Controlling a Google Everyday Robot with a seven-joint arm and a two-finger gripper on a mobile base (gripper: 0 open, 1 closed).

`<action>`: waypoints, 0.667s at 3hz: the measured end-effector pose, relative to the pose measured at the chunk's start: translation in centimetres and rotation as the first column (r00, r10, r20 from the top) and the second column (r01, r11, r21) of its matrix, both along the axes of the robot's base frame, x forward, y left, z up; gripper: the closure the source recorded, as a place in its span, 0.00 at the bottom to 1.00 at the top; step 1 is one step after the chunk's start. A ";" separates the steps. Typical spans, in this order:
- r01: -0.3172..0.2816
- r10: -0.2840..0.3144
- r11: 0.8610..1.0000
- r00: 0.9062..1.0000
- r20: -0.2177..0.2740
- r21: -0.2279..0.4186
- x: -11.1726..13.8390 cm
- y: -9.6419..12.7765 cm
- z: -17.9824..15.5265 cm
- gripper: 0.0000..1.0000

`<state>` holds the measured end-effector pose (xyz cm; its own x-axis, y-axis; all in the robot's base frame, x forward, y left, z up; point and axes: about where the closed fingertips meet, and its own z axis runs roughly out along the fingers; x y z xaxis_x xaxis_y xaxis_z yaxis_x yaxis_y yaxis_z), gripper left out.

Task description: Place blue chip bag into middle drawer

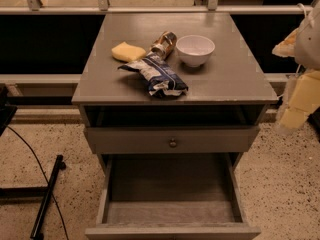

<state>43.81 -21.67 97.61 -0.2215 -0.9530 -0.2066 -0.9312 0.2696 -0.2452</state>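
The blue chip bag (156,75) lies crumpled on the grey cabinet top (225,79), near the front edge and left of centre. The middle drawer (170,211) is pulled out below, and its grey board floor is bare. My gripper (296,109) appears as a blurred pale yellow and white shape at the right edge of the view. It is beside the cabinet's right front corner, well apart from the bag and above the height of the cabinet top.
Behind the bag on the top are a yellow sponge (127,51), a metal can (164,44) lying on its side and a white bowl (195,49). A shut drawer front with a round knob (172,143) sits above the open drawer. A black pole (47,196) and a cable lie on the floor at the left.
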 end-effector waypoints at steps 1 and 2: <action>0.000 0.000 1.000 1.000 0.000 0.000 0.0 0.0 0.0 0.00; -0.088 0.088 0.996 0.996 0.029 -0.006 2.9 2.4 -1.8 0.00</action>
<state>46.76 -19.22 95.77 -0.1312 -0.9695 -0.2072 -0.9437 0.1861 -0.2734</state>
